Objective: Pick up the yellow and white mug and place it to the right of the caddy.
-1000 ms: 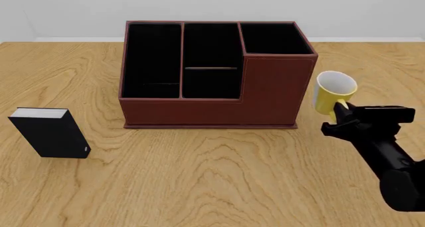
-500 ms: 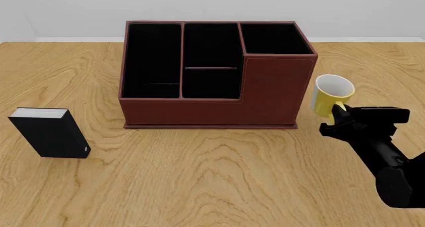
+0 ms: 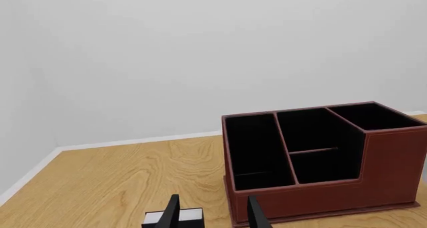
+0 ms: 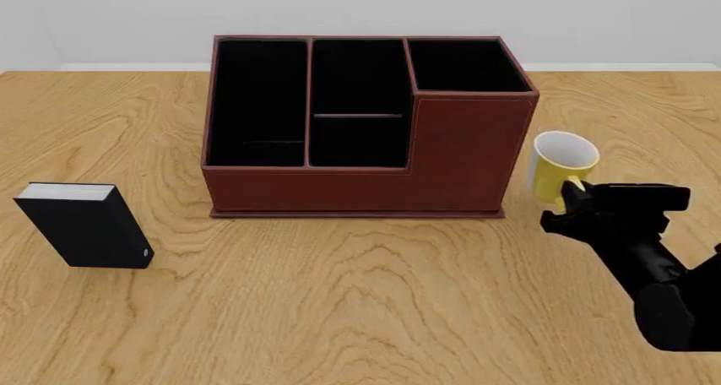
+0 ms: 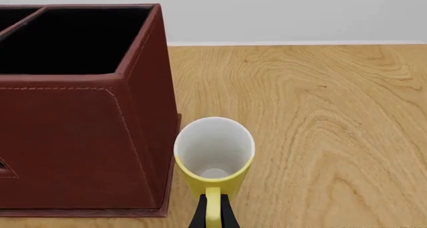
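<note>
- The right gripper (image 4: 575, 201) pinches the loop handle of the glossy yellow and white mug (image 4: 560, 161).
- The boxy, stitched leather-look caddy (image 4: 366, 123) stands just beside it.
- The left gripper (image 3: 212, 215) is spread.

Showing smooth, glazed-looking ceramic on mug (image 5: 214, 158); matt stitched leather-look on caddy (image 4: 451, 161); grained, satin wood on table (image 4: 360, 300).

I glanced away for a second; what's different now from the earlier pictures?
The right claw, gripping the yellow mug by its handle, has lowered it slightly beside the caddy. The caddy and black block haven't moved.
</note>
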